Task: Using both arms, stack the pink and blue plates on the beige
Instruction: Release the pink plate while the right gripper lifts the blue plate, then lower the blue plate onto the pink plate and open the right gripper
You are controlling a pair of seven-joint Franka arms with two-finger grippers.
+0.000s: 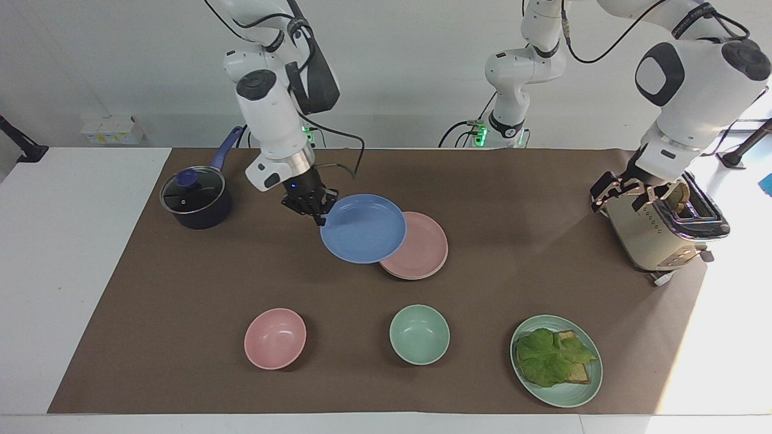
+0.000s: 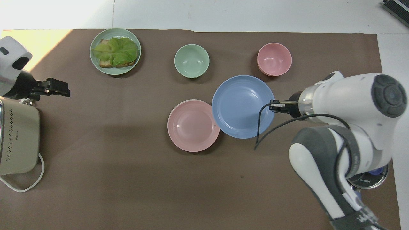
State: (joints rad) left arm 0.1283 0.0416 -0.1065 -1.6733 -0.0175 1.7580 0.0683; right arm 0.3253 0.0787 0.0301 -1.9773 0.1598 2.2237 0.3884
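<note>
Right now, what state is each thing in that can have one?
Blue plate: held in the air at its rim, partly over the pink plate.
Pink plate: resting on a plate beneath it.
Right gripper: shut on the blue plate.
Left gripper: open, over the toaster.
Toaster: bread sticking up.
Pot: lid on.

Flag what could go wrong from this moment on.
1. The right pincer holds the blue plate by its rim only, raised and overlapping the pink plate; it may slip or tilt.
2. Released now, it would land off-centre.
3. The left pincer hangs open by the toaster and could bump it.
</note>
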